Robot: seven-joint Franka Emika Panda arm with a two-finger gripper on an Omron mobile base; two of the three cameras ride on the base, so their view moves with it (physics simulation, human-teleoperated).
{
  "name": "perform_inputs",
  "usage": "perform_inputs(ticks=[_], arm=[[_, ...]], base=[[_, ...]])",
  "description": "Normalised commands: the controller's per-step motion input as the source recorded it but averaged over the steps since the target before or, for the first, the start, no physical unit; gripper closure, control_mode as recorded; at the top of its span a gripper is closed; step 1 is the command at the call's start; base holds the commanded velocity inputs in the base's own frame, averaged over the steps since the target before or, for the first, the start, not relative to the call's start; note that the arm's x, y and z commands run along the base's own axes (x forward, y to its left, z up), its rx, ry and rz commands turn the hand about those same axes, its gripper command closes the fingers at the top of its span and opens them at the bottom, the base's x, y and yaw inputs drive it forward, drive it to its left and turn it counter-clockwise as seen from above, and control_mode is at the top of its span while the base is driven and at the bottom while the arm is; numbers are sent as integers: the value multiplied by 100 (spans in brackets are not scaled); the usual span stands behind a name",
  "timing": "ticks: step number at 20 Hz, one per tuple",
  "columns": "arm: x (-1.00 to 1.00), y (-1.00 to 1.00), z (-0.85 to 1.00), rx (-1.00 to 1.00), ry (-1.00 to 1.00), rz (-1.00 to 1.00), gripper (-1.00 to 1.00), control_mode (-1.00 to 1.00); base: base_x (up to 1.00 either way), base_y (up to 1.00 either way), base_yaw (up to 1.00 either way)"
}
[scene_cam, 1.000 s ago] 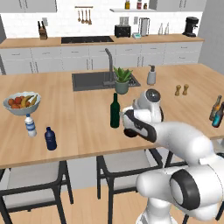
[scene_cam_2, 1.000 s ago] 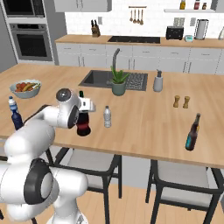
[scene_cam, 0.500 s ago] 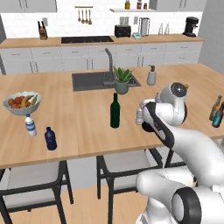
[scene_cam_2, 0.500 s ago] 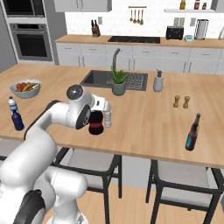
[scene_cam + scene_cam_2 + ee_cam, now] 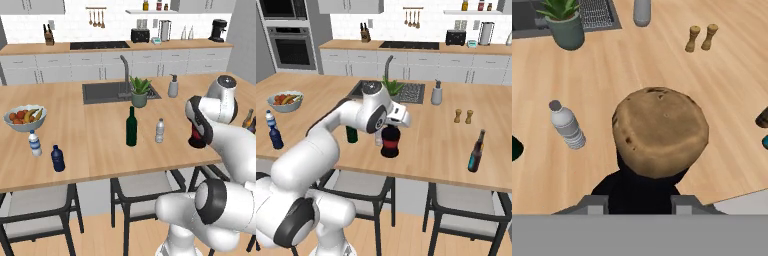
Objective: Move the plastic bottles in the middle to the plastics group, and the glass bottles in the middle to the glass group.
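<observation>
— Where is the squat black bottle (image 5: pixel 389 142) sitting?
— Near the counter's (image 5: pixel 426 150) front edge, the gripper (image 5: pixel 639 200) clamping its neck; it's probably heavy, slippery, breakable glass.

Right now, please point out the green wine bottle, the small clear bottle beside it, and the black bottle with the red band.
green wine bottle (image 5: pixel 131 129), left base view, mid body.
small clear bottle (image 5: pixel 160 131), left base view, body.
black bottle (image 5: pixel 390 144), right base view, red band.
</observation>
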Motion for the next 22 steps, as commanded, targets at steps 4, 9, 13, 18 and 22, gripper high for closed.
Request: perform_inputs(ticks=[4, 9, 13, 18, 22], arm=[[0, -54, -16, 0, -4, -4, 100, -100], [0, -27, -27, -1, -14, -2, 100, -100], [32, -53, -14, -4, -3, -7, 100, -100], [50, -67, 0, -2, 13, -14, 100, -100], [56, -67, 0, 0, 9, -11, 100, -100]], base=[[0, 0, 0], [0, 0, 0], [0, 0, 0], [0, 0, 0], [0, 0, 0]])
